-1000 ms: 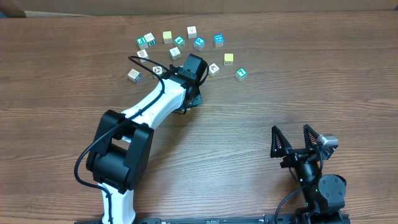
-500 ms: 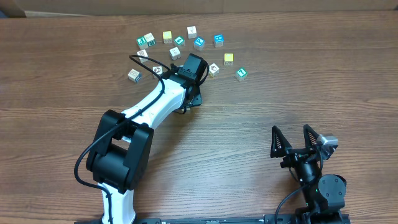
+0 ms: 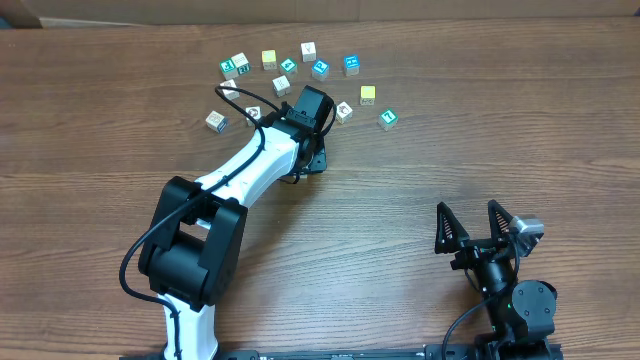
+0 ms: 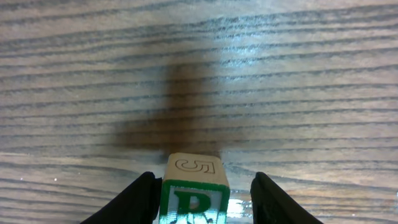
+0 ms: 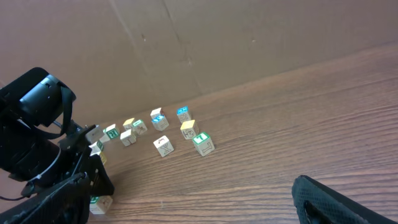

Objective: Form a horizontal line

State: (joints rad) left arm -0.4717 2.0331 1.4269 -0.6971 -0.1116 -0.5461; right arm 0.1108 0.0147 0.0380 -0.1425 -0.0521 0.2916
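Straddling the R cube (image 4: 193, 200) on the counter (image 4: 292, 74), the left gripper (image 4: 203, 186) stands slightly spread, while the right gripper (image 3: 476, 226), well apart, is spread wide.

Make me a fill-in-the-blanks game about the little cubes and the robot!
The cube between the fingers of the left tool shows a green letter ___. On its top face is the number ___. The right tool holds nothing and is wide ___.
Missing words: R; 5; open.
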